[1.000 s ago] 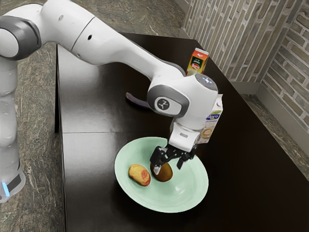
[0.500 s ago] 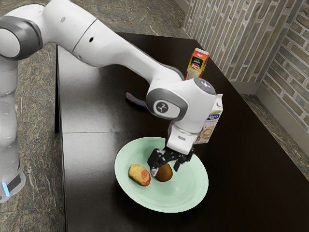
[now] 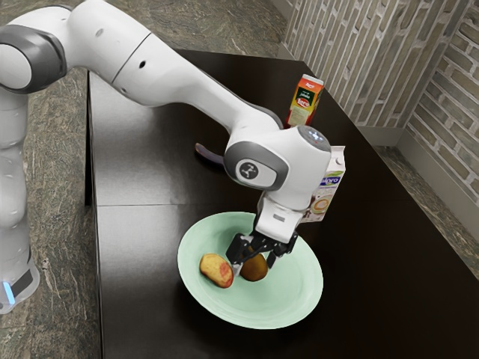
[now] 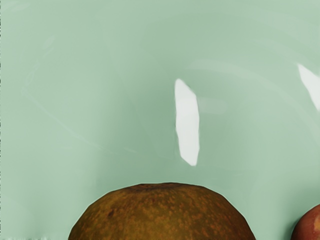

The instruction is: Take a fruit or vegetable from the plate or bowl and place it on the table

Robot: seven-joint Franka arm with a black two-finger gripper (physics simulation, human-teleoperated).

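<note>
- white, smooth, rounded arm [image 3: 183, 78], the shell glossy; a thin dark seam and a small dark oval mark on the link at the upper left of the frame
- dark grey collar [image 3: 49, 54] around a pale round cap [image 3: 11, 66], upper left
- white column [image 3: 11, 161] at the left edge; a blue light strip [image 3: 9, 292] beside dark grey trim, lower left
- grey ring around a white disc [image 3: 248, 170] with a dark emblem, near the centre; grey end cap [image 3: 314, 136] with small pale marks
- black, angular tool [image 3: 254, 265]
</note>
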